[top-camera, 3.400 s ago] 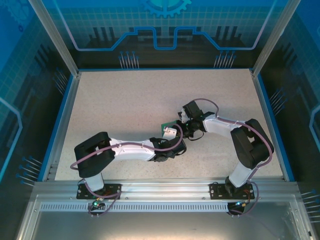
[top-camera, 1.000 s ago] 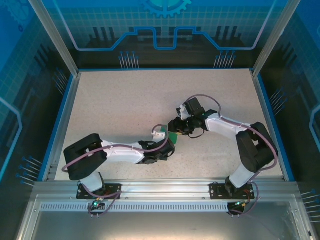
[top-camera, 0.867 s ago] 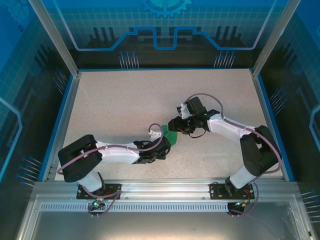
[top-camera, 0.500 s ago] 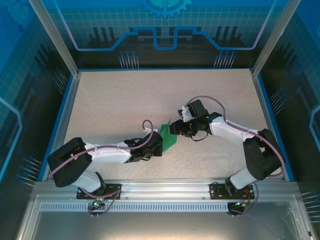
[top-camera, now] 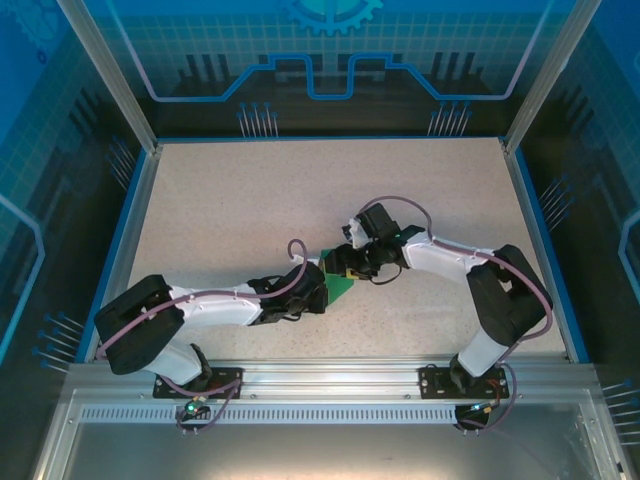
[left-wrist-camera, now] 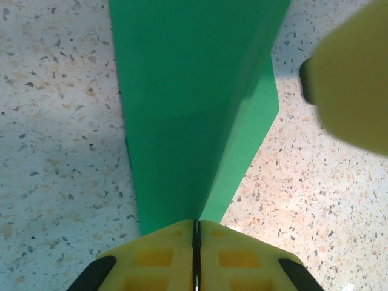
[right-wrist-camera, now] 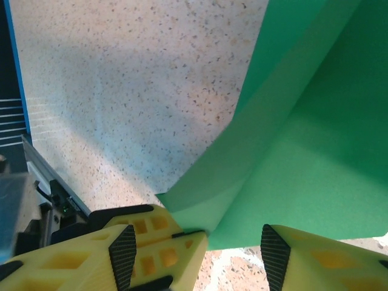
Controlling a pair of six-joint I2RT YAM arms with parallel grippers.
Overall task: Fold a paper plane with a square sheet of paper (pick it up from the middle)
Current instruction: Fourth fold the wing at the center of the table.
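Two white-and-black robot arms meet over a folded, matte, bright-green sheet of paper [top-camera: 340,285] on the near half of a speckled beige tabletop [top-camera: 250,200], a little right of centre.

The left arm [top-camera: 220,305] stretches low from the near-left corner. The left gripper [top-camera: 323,292] has its yellow fingers pressed flat together on the paper's near-left end. From the left wrist camera, the left gripper [left-wrist-camera: 195,233] pinches the narrow end of the bright-green sheet of paper [left-wrist-camera: 194,91]. From there the sheet widens away in two layers. The lower layer juts out to the right and ends in an angled corner over the tabletop [left-wrist-camera: 60,121].

The right arm [top-camera: 450,262] bends in from the right, a purple cable [top-camera: 400,201] looping above it. The right gripper [top-camera: 347,264] sits at the paper's far end, close to the left gripper. From the right wrist camera, the right gripper [right-wrist-camera: 236,239] has its yellow fingers spread well apart. The bright-green sheet of paper [right-wrist-camera: 303,151] lies across the gap between them. One layer curls up off the other, and a folded corner reaches the left gripper's closed fingers, beside the finger on the left of that view. Whether either pad presses the sheet cannot be told.

A blurred yellow finger [left-wrist-camera: 351,79] of the right gripper hangs just beside the paper's right edge in the left wrist view. A blue rim [top-camera: 120,250] borders the tabletop [right-wrist-camera: 121,91], and an aluminium rail [top-camera: 320,385] carries both arm bases along the near side.
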